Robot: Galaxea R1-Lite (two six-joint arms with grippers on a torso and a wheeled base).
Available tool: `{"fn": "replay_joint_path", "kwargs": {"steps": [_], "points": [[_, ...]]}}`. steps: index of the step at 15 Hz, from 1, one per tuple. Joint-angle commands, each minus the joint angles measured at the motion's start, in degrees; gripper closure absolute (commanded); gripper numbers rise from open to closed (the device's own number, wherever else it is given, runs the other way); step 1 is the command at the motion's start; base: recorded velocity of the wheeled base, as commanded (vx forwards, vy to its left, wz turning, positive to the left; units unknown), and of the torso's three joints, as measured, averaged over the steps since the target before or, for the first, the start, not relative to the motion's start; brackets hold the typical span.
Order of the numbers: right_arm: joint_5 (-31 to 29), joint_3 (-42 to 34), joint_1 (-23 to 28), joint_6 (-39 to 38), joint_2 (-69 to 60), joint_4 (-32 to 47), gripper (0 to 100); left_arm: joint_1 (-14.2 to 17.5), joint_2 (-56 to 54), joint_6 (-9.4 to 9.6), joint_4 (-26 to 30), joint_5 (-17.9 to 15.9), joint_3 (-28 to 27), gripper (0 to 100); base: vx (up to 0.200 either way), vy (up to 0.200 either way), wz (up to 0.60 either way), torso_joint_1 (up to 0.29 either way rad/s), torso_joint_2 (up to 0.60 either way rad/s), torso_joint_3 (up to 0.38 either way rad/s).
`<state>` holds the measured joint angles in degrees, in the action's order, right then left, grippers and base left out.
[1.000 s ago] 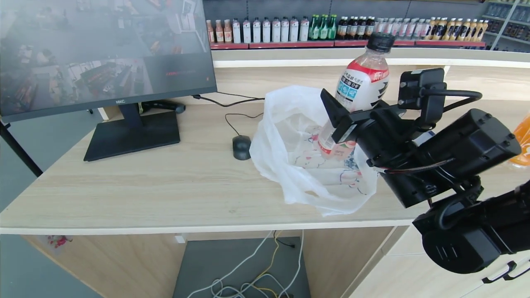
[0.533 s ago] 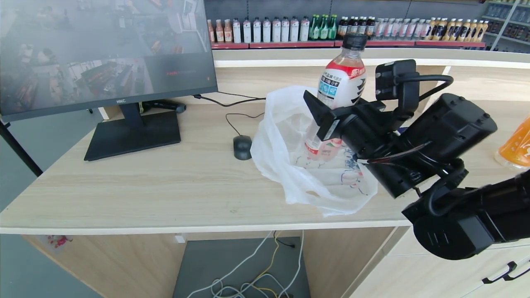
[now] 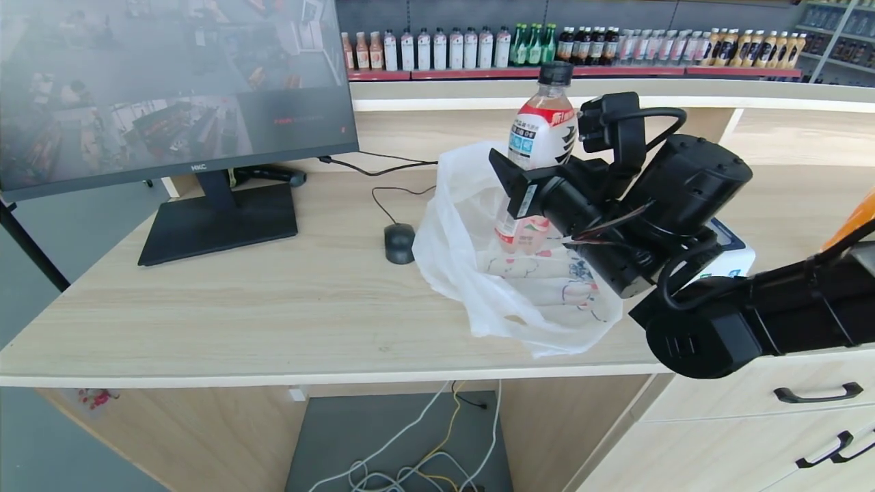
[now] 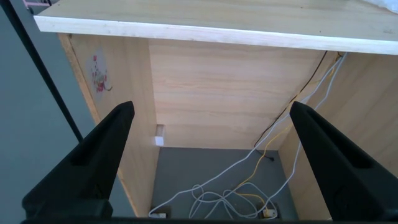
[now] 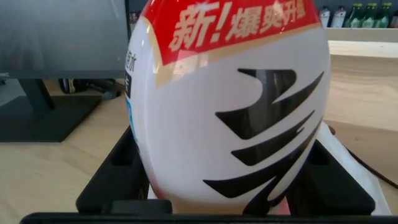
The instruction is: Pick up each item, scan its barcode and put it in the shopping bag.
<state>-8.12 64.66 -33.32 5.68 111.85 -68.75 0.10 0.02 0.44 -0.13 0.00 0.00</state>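
Note:
My right gripper (image 3: 530, 188) is shut on a clear drink bottle (image 3: 538, 147) with a white and red label and a black cap. It holds the bottle upright over the open mouth of the white plastic shopping bag (image 3: 478, 273), the bottle's base just inside the bag's rim. In the right wrist view the bottle (image 5: 233, 106) sits between the two black fingers (image 5: 112, 174). My left gripper (image 4: 211, 162) is open below the counter's front edge, facing the cupboard space with cables.
A monitor (image 3: 171, 89) stands at the back left and a black mouse (image 3: 398, 242) lies left of the bag. A white box (image 3: 728, 256) sits behind my right arm. An orange bottle (image 3: 851, 222) is at the far right. Shelves of bottles (image 3: 547, 44) line the back.
My right arm has carried the bottle leftward and away from me, bringing it over the bag's mouth and a little lower. The white box behind the arm has come into sight.

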Motion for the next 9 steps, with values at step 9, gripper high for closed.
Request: {"fn": "replay_joint_path", "kwargs": {"steps": [9], "points": [[0.56,14.27,1.68,-0.14,8.12,7.58,100,-0.01,-0.02,0.00,-0.04,0.00,0.00,0,0.000,0.000,0.00,0.000,0.00,0.000]]}}
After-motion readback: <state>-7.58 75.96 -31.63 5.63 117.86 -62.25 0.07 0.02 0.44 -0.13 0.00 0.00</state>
